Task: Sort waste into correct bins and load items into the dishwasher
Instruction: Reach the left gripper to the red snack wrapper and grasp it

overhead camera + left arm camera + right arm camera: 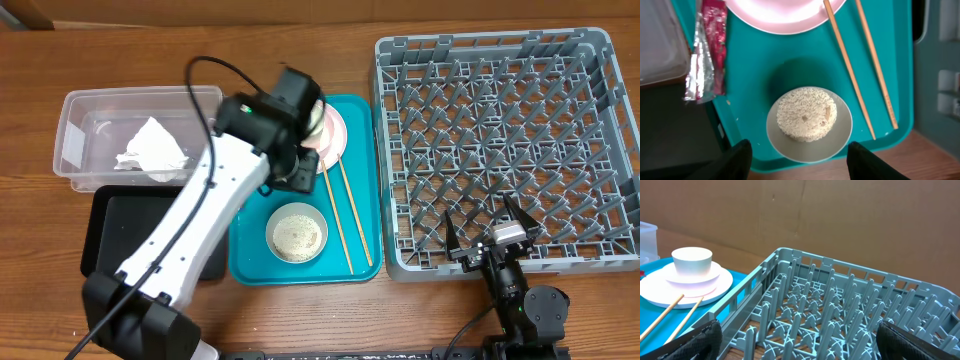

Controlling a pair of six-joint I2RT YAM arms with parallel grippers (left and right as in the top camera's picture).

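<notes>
Rice bowl (809, 125) below left gripper (799, 150), jaws apart, empty; rice-disposal step, next likely descend, pinch rim. Right gripper (482, 222) wide by dish rack (500, 40).

Diffuse, even light from above, with soft shadows throughout. Left wrist view: a dim round shadow lies on the teal tray (750, 75) beyond the rice bowl (844, 127), and the foil wrapper (707, 50) glints. Right wrist view: the end effector fingers (685, 342) are dark and blurred.
</notes>
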